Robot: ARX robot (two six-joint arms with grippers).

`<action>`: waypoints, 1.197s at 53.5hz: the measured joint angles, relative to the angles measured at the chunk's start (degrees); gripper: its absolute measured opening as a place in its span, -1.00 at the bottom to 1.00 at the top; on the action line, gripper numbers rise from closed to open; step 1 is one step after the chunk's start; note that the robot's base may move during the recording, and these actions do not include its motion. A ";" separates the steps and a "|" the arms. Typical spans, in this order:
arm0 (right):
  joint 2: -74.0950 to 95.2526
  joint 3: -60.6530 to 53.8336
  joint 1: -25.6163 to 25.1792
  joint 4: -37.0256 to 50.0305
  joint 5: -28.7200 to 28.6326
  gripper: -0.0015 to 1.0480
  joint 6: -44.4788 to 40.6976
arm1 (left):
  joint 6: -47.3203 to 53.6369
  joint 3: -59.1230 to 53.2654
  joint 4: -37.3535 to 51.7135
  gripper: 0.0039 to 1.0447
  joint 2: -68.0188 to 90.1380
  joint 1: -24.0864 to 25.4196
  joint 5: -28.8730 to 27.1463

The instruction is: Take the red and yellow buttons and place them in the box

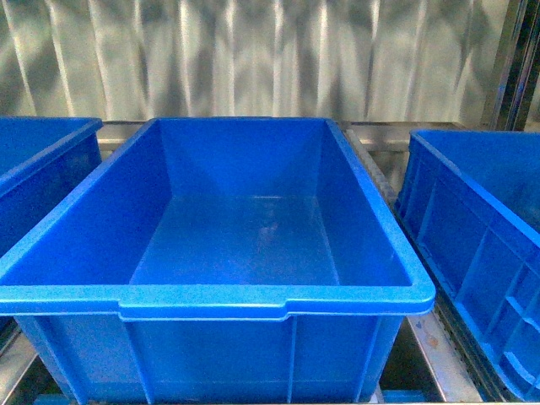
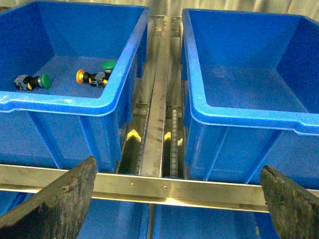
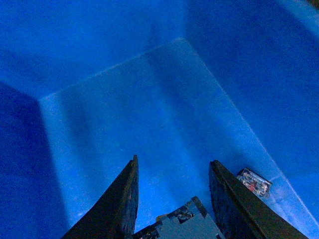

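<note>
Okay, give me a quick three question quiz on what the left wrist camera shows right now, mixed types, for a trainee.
1. How many green-capped buttons lie in the bin that holds buttons?
2. True or false: the left gripper is open and holds nothing.
3. The yellow-capped button lies: A) in that bin, between the green caps; B) on a metal rail; C) between the gripper's fingers.

Key: 1. Two. 2. True. 3. A.

Warehouse-like: blue plastic bins (image 1: 253, 299) on metal racking (image 2: 159, 186), pale grey curtain.
</note>
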 joint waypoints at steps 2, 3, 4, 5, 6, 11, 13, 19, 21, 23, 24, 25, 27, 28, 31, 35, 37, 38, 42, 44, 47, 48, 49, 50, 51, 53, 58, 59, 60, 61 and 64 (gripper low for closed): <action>2.25 2.86 -0.02 -1.81 -0.04 -0.31 -0.92 | 0.00 -0.02 0.00 0.85 0.00 0.00 0.00; 2.93 3.78 -0.04 -2.45 -0.11 -0.31 -1.18 | 0.00 -0.02 0.00 0.85 0.00 0.00 0.00; 4.33 5.75 -0.04 -3.89 -0.24 -0.31 -1.62 | 0.00 0.00 0.00 0.85 0.00 0.00 0.00; 5.70 7.69 -0.02 -5.29 -0.20 -0.31 -2.05 | 0.00 0.00 0.00 0.85 0.00 0.00 0.00; 6.36 8.63 0.00 -5.99 -0.22 -0.31 -2.43 | 0.00 -0.02 0.00 0.85 0.00 0.00 0.00; 11.10 16.00 0.37 -11.10 -0.63 -0.31 -3.78 | -0.02 -0.02 0.00 0.85 0.00 0.00 0.00; 12.52 18.40 0.50 -12.72 -0.57 -0.31 -4.46 | 0.00 0.00 0.00 0.85 0.00 0.00 0.00; 16.37 24.79 0.83 -17.29 0.26 -0.31 -5.60 | 0.00 0.00 0.00 0.85 0.00 0.00 0.00; 17.92 27.32 0.94 -19.28 0.66 -0.31 -5.88 | 0.00 0.00 0.00 0.85 0.00 0.00 0.00; 19.04 29.03 1.01 -20.46 0.72 -0.31 -6.10 | 0.00 0.00 0.00 0.85 0.00 0.00 0.00; 19.74 30.10 1.07 -21.18 0.79 -0.31 -6.10 | -0.02 0.00 0.00 0.85 0.00 0.00 0.00; 20.04 30.58 1.09 -21.46 0.85 -0.31 -6.16 | 0.00 0.00 0.00 0.85 0.00 0.00 0.00; 21.29 32.13 1.16 -22.12 0.85 -0.31 -6.34 | -0.02 0.00 0.00 0.85 0.00 0.00 0.00; 22.14 33.14 1.18 -22.71 0.85 -0.31 -6.47 | 0.00 0.00 0.00 0.85 0.00 0.00 0.00; 23.98 35.15 1.18 -23.74 1.60 -0.29 -6.54 | 0.00 0.00 0.00 0.85 0.00 0.00 0.02; 24.90 35.91 1.14 -23.85 2.23 -0.03 -6.45 | 0.00 0.00 0.00 0.85 0.00 0.00 0.00; 24.90 35.80 1.07 -22.97 2.38 0.14 -6.43 | -0.02 0.00 0.00 0.85 0.00 0.00 0.00; 24.87 35.67 1.01 -22.47 2.45 0.21 -6.40 | 0.00 0.00 0.00 0.85 0.00 0.00 0.00; 23.78 33.99 0.81 -19.89 2.32 0.41 -5.79 | 0.00 0.00 0.00 0.85 0.00 0.00 0.00; 22.75 32.41 0.72 -18.03 2.23 0.51 -5.33 | 0.00 0.00 0.00 0.85 0.00 0.00 0.00; 20.33 28.85 0.50 -14.71 0.92 0.67 -4.31 | 0.00 0.00 0.00 0.85 0.00 0.00 0.00; 19.74 28.06 0.46 -14.12 0.68 0.70 -4.11 | 0.00 -0.02 0.00 0.85 0.00 0.00 0.00; 18.58 26.43 0.42 -12.92 0.15 0.77 -3.89 | 0.00 0.00 0.00 0.85 0.00 0.00 0.00; 17.88 25.55 0.39 -12.28 -0.02 0.80 -3.82 | -0.02 0.00 0.00 0.85 0.00 0.00 0.00; 16.50 23.78 0.31 -11.06 -0.20 0.87 -3.63 | -0.02 0.00 0.00 0.85 0.00 0.00 0.00; 14.12 20.90 0.22 -9.09 -0.92 0.90 -3.02 | 0.00 -0.02 0.00 0.85 0.00 0.00 0.02; 6.82 12.92 -0.33 -4.24 -3.19 0.87 -2.40 | 0.00 0.00 0.00 0.85 0.00 0.00 0.00; 5.79 11.85 -0.39 -3.58 -3.52 0.87 -2.14 | 0.00 0.00 0.00 0.85 0.00 0.00 0.00; 3.67 9.62 -0.55 -2.19 -4.24 0.87 -2.03 | -0.02 -0.02 0.00 0.85 0.00 0.00 0.00; 2.62 8.48 -0.68 -1.46 -4.72 0.87 -1.99 | 0.00 0.00 0.00 0.85 0.00 0.00 0.00; -5.27 -0.04 -1.25 4.11 -7.48 0.87 -1.88 | 0.00 0.00 0.00 0.85 0.00 0.00 0.00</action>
